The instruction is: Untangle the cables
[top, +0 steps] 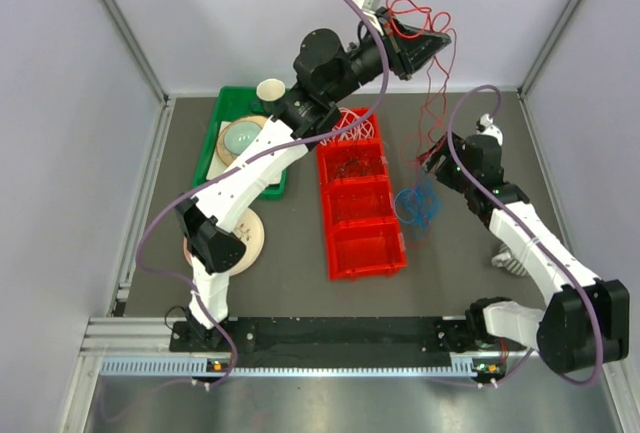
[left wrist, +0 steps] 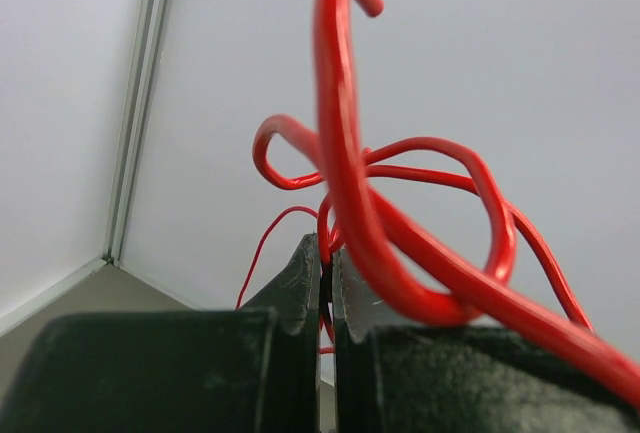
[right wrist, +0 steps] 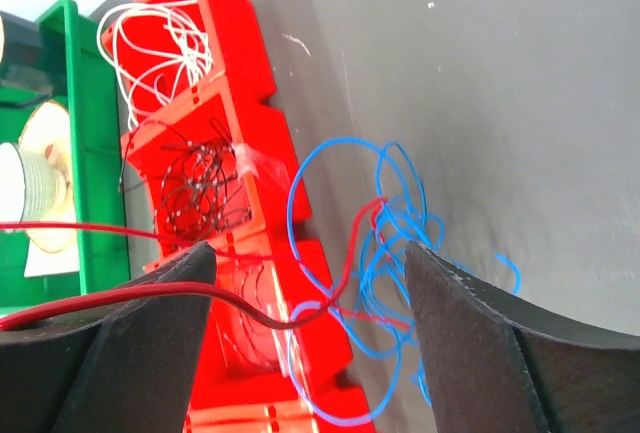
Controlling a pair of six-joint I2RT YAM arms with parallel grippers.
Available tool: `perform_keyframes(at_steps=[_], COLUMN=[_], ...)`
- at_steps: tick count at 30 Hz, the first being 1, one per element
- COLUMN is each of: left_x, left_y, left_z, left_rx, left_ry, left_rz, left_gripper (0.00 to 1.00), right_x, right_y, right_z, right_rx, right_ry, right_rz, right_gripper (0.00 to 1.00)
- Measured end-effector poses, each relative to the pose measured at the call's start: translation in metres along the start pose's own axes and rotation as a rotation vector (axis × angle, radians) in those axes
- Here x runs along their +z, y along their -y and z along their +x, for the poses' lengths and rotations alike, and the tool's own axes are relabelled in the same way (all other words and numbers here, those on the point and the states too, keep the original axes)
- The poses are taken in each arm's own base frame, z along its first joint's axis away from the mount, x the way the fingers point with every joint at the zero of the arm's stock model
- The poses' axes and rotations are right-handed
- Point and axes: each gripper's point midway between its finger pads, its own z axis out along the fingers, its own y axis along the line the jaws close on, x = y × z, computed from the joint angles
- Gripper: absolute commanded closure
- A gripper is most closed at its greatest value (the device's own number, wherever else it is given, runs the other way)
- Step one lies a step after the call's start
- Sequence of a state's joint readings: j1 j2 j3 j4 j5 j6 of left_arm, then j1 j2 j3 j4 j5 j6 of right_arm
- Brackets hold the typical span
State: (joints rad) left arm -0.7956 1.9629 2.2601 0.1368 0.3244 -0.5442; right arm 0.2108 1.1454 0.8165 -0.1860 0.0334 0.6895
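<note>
My left gripper (top: 432, 50) is raised high at the back, shut on a bundle of red cables (top: 415, 15). In the left wrist view its tips (left wrist: 327, 253) pinch a red strand, and thick red loops (left wrist: 350, 173) curl above them. Red strands (top: 436, 103) hang down toward my right gripper (top: 430, 165). That gripper (right wrist: 310, 253) is open above a blue cable tangle (right wrist: 395, 243) lying on the table (top: 420, 205). A red strand (right wrist: 250, 308) runs across the gap between its fingers into the blue tangle.
A red bin (top: 372, 253) with several compartments stands mid-table, with white cables (right wrist: 160, 43) in its far compartment and black cables (right wrist: 200, 188) in the one beside it. A green tray (top: 222, 103) with dishes sits at the back left. A plate (top: 250, 238) lies near the left arm.
</note>
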Motion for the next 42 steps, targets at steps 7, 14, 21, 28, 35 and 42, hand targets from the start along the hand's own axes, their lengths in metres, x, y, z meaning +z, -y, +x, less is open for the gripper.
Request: perform_keyframes(at_steps=[7,14,21,28,35,42], left_x=[-0.001,-0.002,-0.002,-0.002,-0.002,-0.004], left_y=[-0.001,-0.007,-0.008,-0.008,-0.006,-0.010], left_z=[0.004,0.013,0.014,0.014,0.015,0.023], left_rx=[-0.007,-0.009,0.004,-0.004,-0.022,-0.034], left_ry=[-0.011,-0.028,-0.030,-0.030,-0.035,-0.053], left_rz=[-0.002,-0.015,-0.019,-0.018,-0.011,-0.019], left_gripper=[1.00,1.00,1.00,1.00,1.00,1.00], right_x=[0.024,0.027,0.002,0.010,0.037,0.047], right_y=[-0.005,-0.020,-0.021,-0.017,-0.009,-0.009], right_z=[-0.005,-0.009,-0.011,0.007,0.016,0.001], right_rx=[-0.002,-0.017,-0.062,-0.163,-0.235,-0.219], right_ry=[0.006,0.017,0.057,-0.033,-0.082,-0.003], right_rz=[0.000,-0.038,-0.085,-0.095,-0.016,0.012], right_gripper=[0.31,0.32,0.28,0.13,0.31,0.91])
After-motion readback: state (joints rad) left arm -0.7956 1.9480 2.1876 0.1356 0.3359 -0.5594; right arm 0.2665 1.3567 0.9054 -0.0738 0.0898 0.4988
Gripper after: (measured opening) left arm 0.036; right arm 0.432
